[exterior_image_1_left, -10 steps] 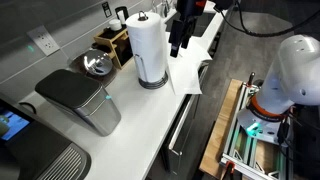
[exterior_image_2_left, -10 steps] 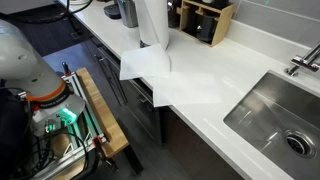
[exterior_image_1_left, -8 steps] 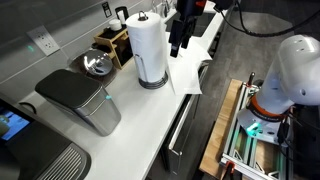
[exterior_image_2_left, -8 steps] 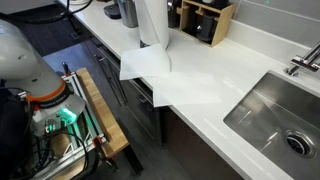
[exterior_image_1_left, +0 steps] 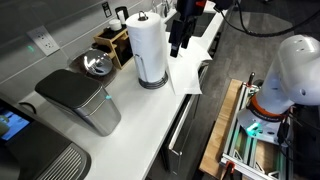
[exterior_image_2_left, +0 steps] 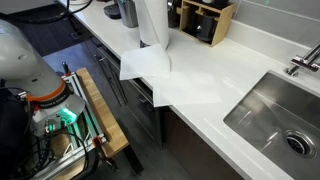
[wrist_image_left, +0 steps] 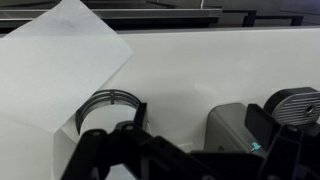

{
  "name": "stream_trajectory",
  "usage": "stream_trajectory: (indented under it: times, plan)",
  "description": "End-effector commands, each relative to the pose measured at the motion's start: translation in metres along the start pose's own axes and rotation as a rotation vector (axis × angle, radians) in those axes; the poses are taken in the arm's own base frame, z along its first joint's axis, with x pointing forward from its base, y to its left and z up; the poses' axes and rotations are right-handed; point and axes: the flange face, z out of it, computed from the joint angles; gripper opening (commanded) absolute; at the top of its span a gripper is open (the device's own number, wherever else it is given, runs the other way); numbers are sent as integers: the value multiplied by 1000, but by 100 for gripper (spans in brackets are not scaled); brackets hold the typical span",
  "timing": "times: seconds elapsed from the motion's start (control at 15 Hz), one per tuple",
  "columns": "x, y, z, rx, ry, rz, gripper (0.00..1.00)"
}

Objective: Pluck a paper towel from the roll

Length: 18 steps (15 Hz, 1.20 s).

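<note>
A white counter runs along a grey wall. Toward its back edge stands a grey boxy appliance with a rounded lid. Just beside it, nearer the wall, sits a shiny metal vessel. Further along the back edge is a wooden organiser with dark compartments. A small green light shows on the wall beside an outlet above the back edge. A steel sink is sunk into the counter, its faucet at the back edge. Dark drawer fronts hang below the front edge. A small blue screen glows at the counter's near end.
</note>
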Motion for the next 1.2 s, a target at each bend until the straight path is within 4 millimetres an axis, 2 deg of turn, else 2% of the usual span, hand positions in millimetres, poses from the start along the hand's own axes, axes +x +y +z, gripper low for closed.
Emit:
stream_trajectory:
  times: [0.0,0.07,0.13,0.53,0.8,0.87,0.93,1.13]
  plan:
    - [0,0,-1,0,-1,0,100]
    - [0,0,-1,0,-1,0,100]
    - [-3,10,7,-10,-31,19,100]
    - [-29,84,41,-27,-80,46,100]
    - [-36,119,68,-47,-59,-16,100]
    - [-16,125,60,-52,-38,-33,100]
    - [-14,131,66,-66,-16,-47,100]
    - [7,142,64,-85,118,-66,100]
